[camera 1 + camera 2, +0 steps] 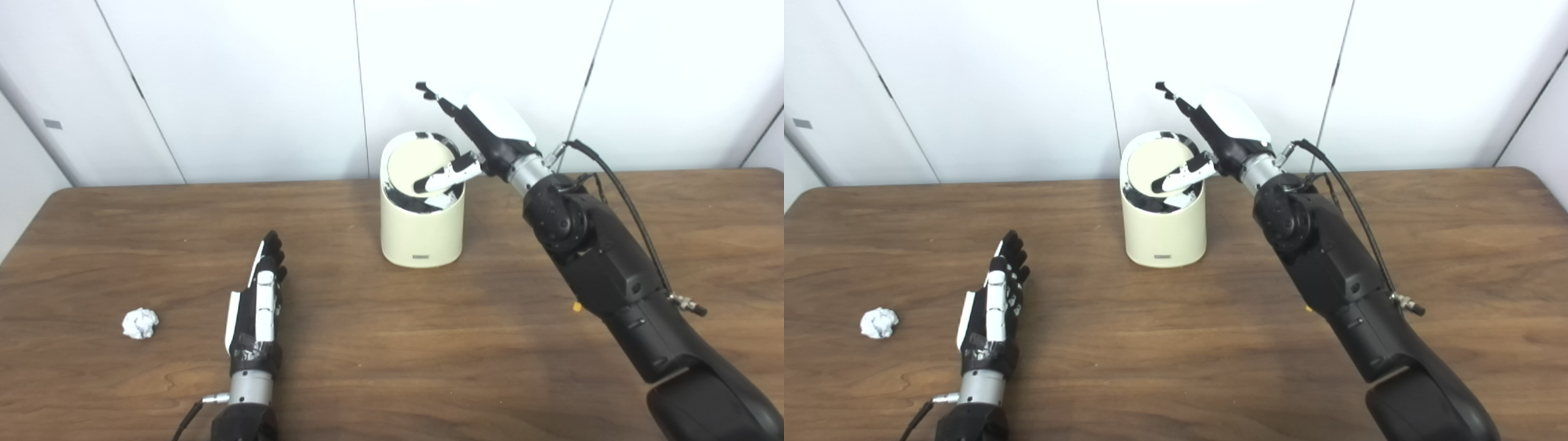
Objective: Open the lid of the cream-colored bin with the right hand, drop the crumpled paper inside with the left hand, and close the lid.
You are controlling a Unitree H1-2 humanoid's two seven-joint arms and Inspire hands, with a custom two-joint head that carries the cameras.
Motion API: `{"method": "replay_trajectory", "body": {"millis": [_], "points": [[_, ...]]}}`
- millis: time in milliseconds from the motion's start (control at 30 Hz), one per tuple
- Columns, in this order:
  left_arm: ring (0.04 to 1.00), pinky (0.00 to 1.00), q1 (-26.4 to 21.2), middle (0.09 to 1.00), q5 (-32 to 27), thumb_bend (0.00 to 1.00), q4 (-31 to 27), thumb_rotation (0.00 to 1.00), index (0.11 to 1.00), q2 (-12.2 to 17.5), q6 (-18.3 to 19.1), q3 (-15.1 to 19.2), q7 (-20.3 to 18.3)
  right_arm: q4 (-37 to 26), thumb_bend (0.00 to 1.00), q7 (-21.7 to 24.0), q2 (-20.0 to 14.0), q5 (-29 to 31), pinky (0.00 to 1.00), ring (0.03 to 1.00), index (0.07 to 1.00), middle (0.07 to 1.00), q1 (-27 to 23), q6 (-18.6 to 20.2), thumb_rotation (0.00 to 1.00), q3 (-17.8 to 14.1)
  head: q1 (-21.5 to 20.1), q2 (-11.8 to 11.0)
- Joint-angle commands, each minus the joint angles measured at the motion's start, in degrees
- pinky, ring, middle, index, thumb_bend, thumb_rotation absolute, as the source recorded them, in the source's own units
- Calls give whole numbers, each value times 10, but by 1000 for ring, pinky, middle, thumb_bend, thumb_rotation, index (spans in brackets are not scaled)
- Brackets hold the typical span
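Note:
The cream-colored bin [421, 229] stands at the table's middle back. Its round lid [413, 165] is shut, with the glossy rim showing dark along the front. My right hand [474, 138] hovers over the bin's right side, open, its thumb reaching down onto the lid while the fingers point up and away. The crumpled paper [140, 323] lies on the table at the near left. My left hand [260, 300] hovers above the table to the right of the paper, open, fingers stretched toward the back, holding nothing.
The brown wooden table [392, 367] runs across the whole view, with white wall panels [245, 86] behind it. My right forearm [612, 269] crosses the right side of the table, with a cable along it.

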Motion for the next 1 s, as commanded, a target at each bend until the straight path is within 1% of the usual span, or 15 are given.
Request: {"method": "replay_trajectory", "body": {"millis": [0,133,200,300,400,467,500,600,667,733,767,800,833,900,967], "points": [[1000,1000,9,995,-2,518,5,1000,1000,-9,-4,-5,2,4,921,-9,-22,-32,919,919,934,907,-15,-1,181,4,1,0],[1000,1000,9,989,0,521,5,1000,995,-9,-3,-6,3,7,952,-16,-25,-41,927,916,932,903,-14,-3,137,9,1,2],[1000,1000,9,991,-1,522,3,1000,998,-9,0,-6,2,7,955,-17,-25,-39,931,918,934,903,-13,-3,133,9,1,2],[1000,1000,9,994,-3,531,1,1000,1000,-8,1,-7,1,4,937,-14,-21,-22,939,923,932,906,-9,-1,161,0,3,3],[1000,1000,9,991,-4,537,2,998,997,-9,-1,-6,2,-3,899,-9,-9,5,902,906,920,902,-5,9,203,-16,3,3],[1000,1000,10,990,-4,548,3,988,994,-9,-1,-5,3,-14,861,2,3,26,850,891,917,896,-3,29,264,-32,3,3],[1000,1000,10,990,-4,549,3,985,995,-9,-1,-5,3,-20,829,7,10,38,822,886,917,894,-3,40,311,-42,2,3],[1000,1000,9,991,-3,550,3,993,999,-7,0,-6,1,-38,781,23,28,72,776,869,922,890,-3,74,454,-68,3,3],[1000,1000,9,991,-3,547,5,994,999,-7,-1,-6,1,-50,760,37,40,106,769,867,924,891,-4,98,516,-89,2,2],[1000,1000,8,988,8,524,9,991,997,-5,-4,-8,4,-69,733,59,58,160,790,869,925,889,-5,147,587,-122,1,2],[1000,1000,7,990,13,500,10,982,997,-4,-6,-9,6,-76,707,67,65,180,822,876,922,890,-6,168,594,-133,1,2],[1000,1000,7,990,21,486,12,976,996,-2,-9,-10,7,-86,691,77,79,216,842,881,920,891,-7,199,597,-158,1,2],[1000,1000,7,992,27,468,14,942,994,-1,-11,-12,9,-92,650,84,90,244,897,898,924,902,-9,221,579,-179,1,2],[1000,1000,6,993,32,453,17,905,991,0,-14,-13,9,-98,605,91,105,279,958,923,932,916,-11,240,566,-205,1,0],[1000,1000,5,995,31,454,20,903,992,0,-15,-12,9,-99,584,89,116,294,965,928,931,907,-11,242,558,-223,1,0]]}}
